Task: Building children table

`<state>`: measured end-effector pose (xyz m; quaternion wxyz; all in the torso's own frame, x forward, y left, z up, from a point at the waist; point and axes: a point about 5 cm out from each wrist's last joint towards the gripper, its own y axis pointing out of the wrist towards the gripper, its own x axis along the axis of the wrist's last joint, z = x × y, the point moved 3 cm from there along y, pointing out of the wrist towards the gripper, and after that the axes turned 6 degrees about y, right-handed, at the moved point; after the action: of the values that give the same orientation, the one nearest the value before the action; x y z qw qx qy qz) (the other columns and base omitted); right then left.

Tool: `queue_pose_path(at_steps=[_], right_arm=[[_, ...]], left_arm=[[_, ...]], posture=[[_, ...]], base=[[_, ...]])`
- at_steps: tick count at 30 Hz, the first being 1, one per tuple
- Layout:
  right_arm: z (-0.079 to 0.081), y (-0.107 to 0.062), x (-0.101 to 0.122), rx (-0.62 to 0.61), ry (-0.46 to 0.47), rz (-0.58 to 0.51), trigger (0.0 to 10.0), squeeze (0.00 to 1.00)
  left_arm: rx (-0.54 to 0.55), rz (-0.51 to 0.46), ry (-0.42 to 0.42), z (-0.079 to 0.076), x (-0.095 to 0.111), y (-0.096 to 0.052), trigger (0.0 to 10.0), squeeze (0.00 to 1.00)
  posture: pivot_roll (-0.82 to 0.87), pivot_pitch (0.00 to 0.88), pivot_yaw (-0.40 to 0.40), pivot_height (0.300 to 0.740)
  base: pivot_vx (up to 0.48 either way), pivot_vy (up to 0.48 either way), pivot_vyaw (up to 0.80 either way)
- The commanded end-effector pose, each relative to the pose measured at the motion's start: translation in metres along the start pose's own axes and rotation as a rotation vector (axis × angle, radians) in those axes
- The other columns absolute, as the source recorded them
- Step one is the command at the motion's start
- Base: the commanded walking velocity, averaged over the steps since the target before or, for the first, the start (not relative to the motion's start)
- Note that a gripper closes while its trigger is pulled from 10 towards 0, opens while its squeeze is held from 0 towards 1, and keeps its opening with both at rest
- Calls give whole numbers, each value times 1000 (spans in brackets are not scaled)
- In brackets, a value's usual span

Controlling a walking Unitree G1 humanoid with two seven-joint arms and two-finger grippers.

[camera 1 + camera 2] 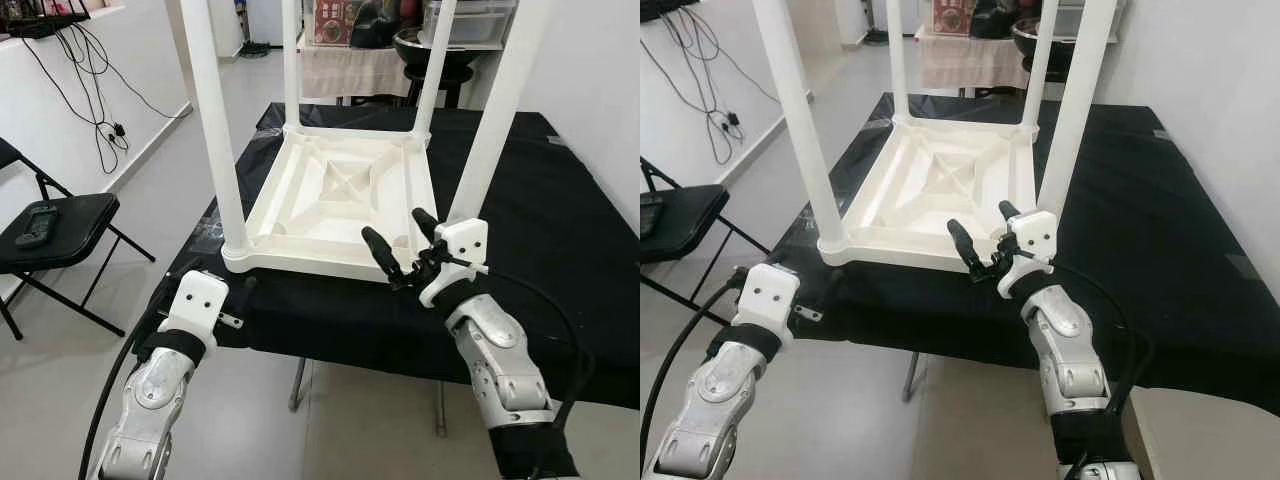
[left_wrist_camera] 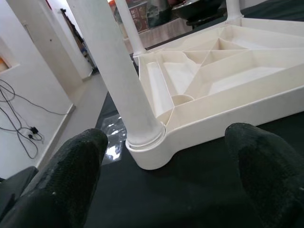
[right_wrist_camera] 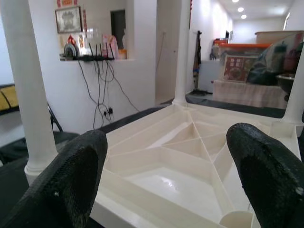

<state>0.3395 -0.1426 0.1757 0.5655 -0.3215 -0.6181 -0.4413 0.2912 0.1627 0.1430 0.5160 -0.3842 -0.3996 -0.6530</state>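
**Children's table, inverted, four legs fitted**

White moulded-plastic children's table point(image 1: 340, 195): upside down on black-clothed worktop point(image 1: 560, 230). Judged light, rigid, slick; hold by rim or a leg base. Right gripper point(image 1: 402, 248): jaws wide at table's near rim. Left gripper point(image 2: 161, 199): jaws wide, facing near-left leg point(image 2: 116, 80).

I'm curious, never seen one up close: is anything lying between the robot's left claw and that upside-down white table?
Only black cloth with a piece of clear plastic on it separates the open left gripper from the table's near corner leg, seen in the left wrist view.
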Motion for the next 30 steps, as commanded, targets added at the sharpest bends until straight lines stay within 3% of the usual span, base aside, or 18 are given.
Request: queue_pose_path(at_steps=[1, 4, 10, 15, 19, 28, 30], right_arm=[[3, 0, -5, 14, -12, 33, 10000, 0], [10, -4, -13, 36, -8, 55, 10000, 0], [15, -6, -15, 67, 8, 56, 10000, 0], [37, -11, -20, 234, 42, 108, 10000, 0], [45, -15, -17, 289, 68, 83, 10000, 0], [53, -18, -23, 329, 64, 118, 10000, 0], [59, -23, -23, 393, 53, 124, 10000, 0]], left_arm=[[6, -3, -14, 3, 0, 1, 10000, 0], [10, -1, -31, 3, 1, 1, 10000, 0], [-10, -10, -55, 1, 2, 1, 10000, 0], [-29, -29, -55, -3, 8, 0, 10000, 0], [-35, -33, -60, -4, 8, 0, 10000, 0], [-54, -42, -65, -7, 11, 0, 10000, 0], [-57, -43, -66, -8, 12, -1, 10000, 0]], posture=[[105, 29, -43, 740], [102, 30, -47, 740], [100, 32, -52, 740], [101, 32, -55, 740], [99, 33, -54, 740], [100, 40, -53, 740], [101, 42, -53, 740]], base=[[0, 0, -800], [0, 0, -800], [0, 0, 0], [0, 0, -345], [0, 0, -800], [270, 0, 0], [272, 0, 0]])
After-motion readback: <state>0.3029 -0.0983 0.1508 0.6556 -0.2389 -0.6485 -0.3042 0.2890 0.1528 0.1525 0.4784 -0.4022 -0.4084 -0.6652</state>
